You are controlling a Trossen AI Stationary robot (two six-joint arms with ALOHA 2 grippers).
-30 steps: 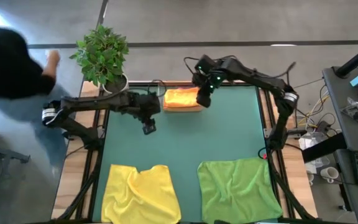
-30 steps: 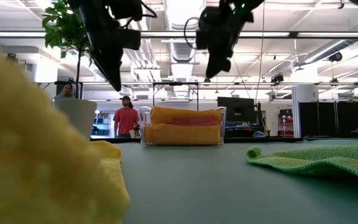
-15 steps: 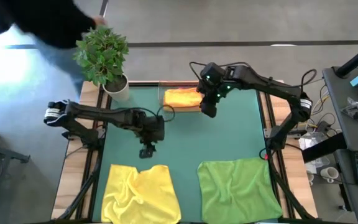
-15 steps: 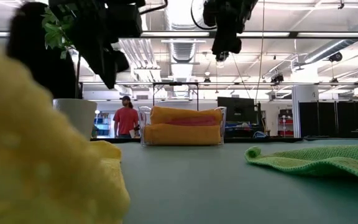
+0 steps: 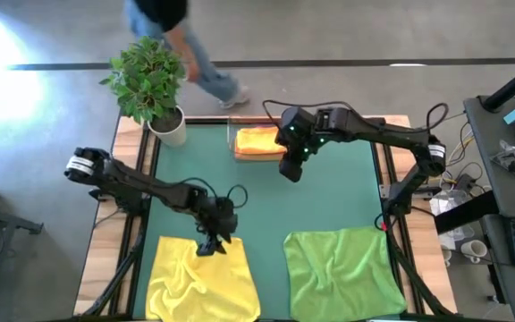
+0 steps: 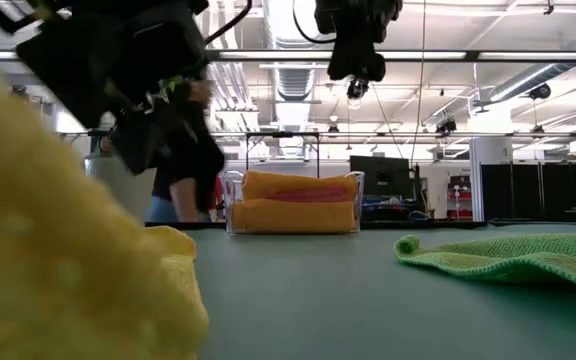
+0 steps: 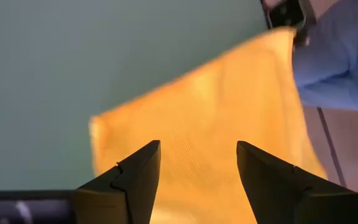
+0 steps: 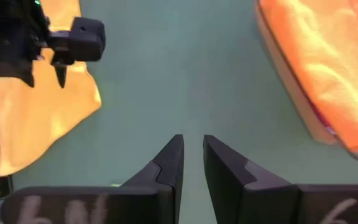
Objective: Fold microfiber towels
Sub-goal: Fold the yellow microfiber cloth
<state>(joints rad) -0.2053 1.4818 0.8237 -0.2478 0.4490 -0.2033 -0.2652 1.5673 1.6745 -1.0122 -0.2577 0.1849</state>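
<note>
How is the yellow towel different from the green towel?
The yellow towel is rumpled, while the green towel lies flatter. The yellow towel has the left gripper, fingers open, over its far edge; the green towel has no gripper near it. The right gripper hangs by the tray. Both towels lie unfolded on the mat's near side.

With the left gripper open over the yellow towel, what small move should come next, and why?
Probably lower the left gripper onto the yellow towel's far edge and close. Its fingers are spread over the cloth, which lies unfolded and rumpled on the mat. The right gripper holds nothing near the tray.
</note>
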